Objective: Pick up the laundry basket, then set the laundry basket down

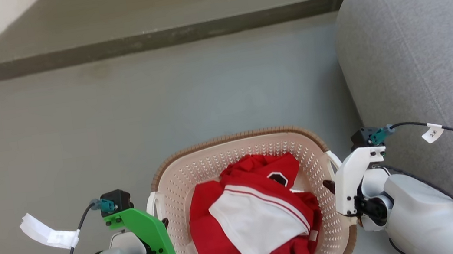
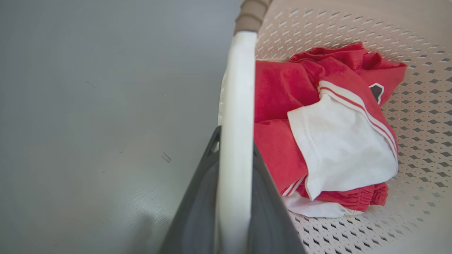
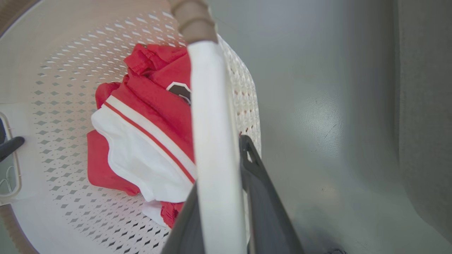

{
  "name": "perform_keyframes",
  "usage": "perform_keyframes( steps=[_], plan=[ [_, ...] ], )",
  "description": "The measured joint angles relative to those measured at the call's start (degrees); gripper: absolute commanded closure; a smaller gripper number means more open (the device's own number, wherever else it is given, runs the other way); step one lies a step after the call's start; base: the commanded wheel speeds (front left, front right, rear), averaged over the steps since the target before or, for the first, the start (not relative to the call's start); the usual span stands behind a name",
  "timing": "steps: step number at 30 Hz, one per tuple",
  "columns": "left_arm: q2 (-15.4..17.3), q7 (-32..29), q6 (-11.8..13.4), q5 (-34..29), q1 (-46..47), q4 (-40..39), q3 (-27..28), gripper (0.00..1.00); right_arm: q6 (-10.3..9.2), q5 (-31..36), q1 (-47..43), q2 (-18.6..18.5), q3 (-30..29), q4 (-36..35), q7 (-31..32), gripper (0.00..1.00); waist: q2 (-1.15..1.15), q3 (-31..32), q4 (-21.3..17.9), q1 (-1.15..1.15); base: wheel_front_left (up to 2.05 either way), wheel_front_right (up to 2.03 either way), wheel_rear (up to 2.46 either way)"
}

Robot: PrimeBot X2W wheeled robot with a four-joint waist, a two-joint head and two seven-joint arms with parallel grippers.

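Arms bend inward either side of your basket, beside the sofa. You have left gripper and right gripper each clamped on a handle; clothes inside.

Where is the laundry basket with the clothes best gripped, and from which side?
Grip the laundry basket by its two white side handles: left handle with the left gripper, right handle with the right gripper, each from outside, straddling the bar. The handles are thin and opposite, so the basket probably stays level; the walls are too wide.
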State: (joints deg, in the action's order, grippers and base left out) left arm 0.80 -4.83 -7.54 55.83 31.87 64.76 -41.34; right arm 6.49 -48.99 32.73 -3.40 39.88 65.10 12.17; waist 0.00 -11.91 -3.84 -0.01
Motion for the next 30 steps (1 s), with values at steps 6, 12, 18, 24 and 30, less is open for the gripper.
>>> perform_keyframes(
  steps=[6, 12, 18, 24, 30],
  plan=[
    [0.0, -1.3, 0.0, 0.5, -0.3, 0.5, -0.2, 1.00, -0.02, -1.0, -0.5, 0.0, 1.0, -0.3, 1.0, 1.00, 0.00, 3.3, -0.3, 0.00, 0.00, 0.00, 0.00],
    [0.0, -1.8, 0.0, 1.2, -0.3, 0.6, -0.6, 1.00, -0.03, -1.7, -0.6, -0.1, 1.5, -0.3, 1.6, 1.00, 0.00, 4.6, -0.6, 0.00, 0.00, 0.00, 0.00],
    [0.1, -2.7, 0.0, 1.8, -0.3, 0.9, -1.0, 1.00, -0.03, -2.6, -0.8, -0.2, 2.0, -0.3, 2.2, 1.00, 0.00, 4.7, -0.7, 0.00, 0.00, 0.00, 0.00],
    [0.1, -4.2, 0.0, 2.8, -0.4, 1.1, -1.3, 1.00, -0.03, -3.5, -1.4, -0.2, 2.8, -0.3, 3.1, 1.00, 0.00, 4.7, -0.8, 0.00, 0.00, 0.00, 0.00],
    [0.1, -4.6, 0.0, 3.0, -0.4, 1.1, -1.4, 1.00, -0.03, -3.8, -1.4, -0.2, 3.1, -0.3, 3.3, 1.00, 0.00, 4.4, -0.7, 0.00, 0.00, 0.00, 0.00]
  ],
)
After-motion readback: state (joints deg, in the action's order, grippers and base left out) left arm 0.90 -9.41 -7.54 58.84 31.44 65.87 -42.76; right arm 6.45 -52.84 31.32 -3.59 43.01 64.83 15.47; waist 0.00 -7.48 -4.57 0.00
